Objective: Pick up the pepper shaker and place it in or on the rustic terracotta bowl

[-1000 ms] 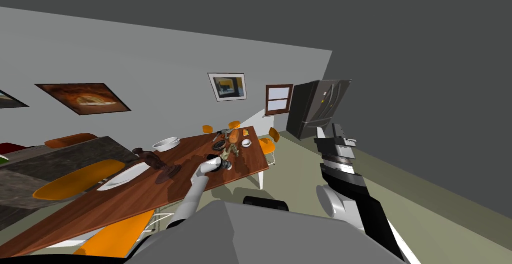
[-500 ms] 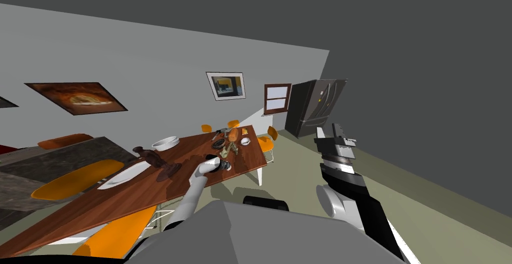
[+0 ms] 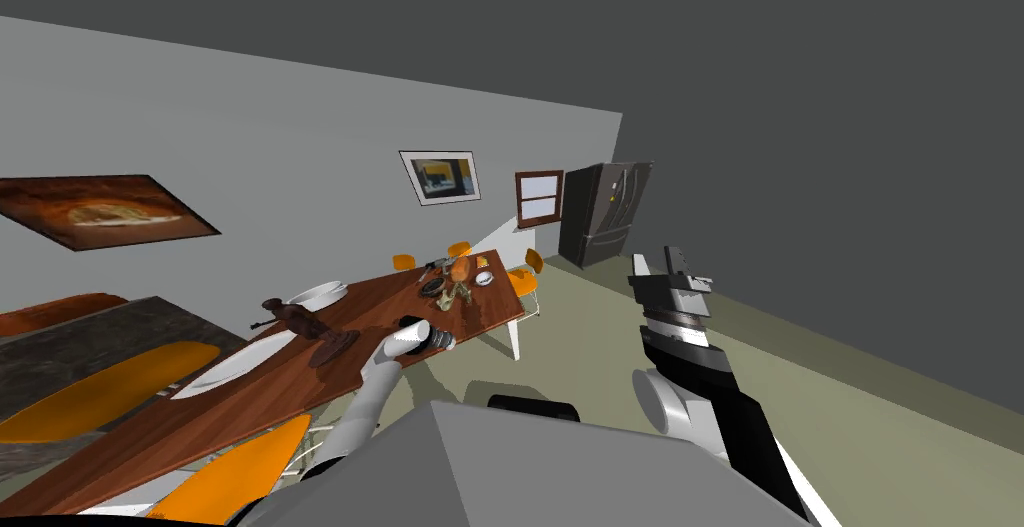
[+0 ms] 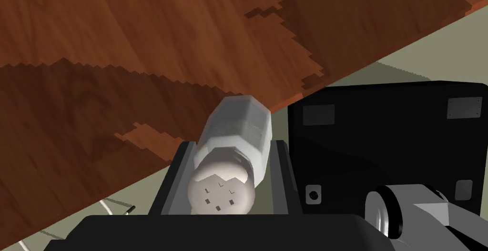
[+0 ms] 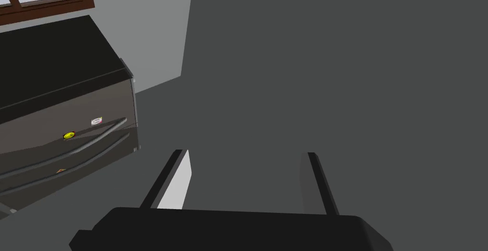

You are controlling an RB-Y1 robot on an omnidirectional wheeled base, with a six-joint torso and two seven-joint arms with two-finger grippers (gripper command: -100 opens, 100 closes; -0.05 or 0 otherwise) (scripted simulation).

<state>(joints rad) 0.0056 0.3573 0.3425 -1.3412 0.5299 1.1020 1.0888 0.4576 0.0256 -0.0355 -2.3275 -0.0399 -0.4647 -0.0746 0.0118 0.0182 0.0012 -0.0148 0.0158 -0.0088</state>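
Note:
A pale grey pepper shaker [image 4: 236, 138] with a faceted body and a holed cap lies between the fingers of my left gripper [image 4: 233, 143], which is shut on its sides. In the head view this left gripper [image 3: 430, 337] hangs over the near long edge of the brown wooden table [image 3: 300, 371]. Farther along the table sits a small dark round bowl [image 3: 432, 289], beside an orange-brown object [image 3: 461, 270]. My right gripper [image 5: 244, 153] is open and holds nothing; it is raised at my right side [image 3: 680, 269], away from the table.
On the table are a white bowl [image 3: 318, 296], a white plate [image 3: 232, 364], a dark brown figure [image 3: 305, 323] and a small white bowl [image 3: 484, 278]. Orange chairs [image 3: 240, 461] line the table. A dark fridge [image 3: 600, 213] stands in the far corner.
I have turned, so the whole room has shifted left in the head view. My left gripper with the shaker now sits farther from the cluster of items, at the table's edge.

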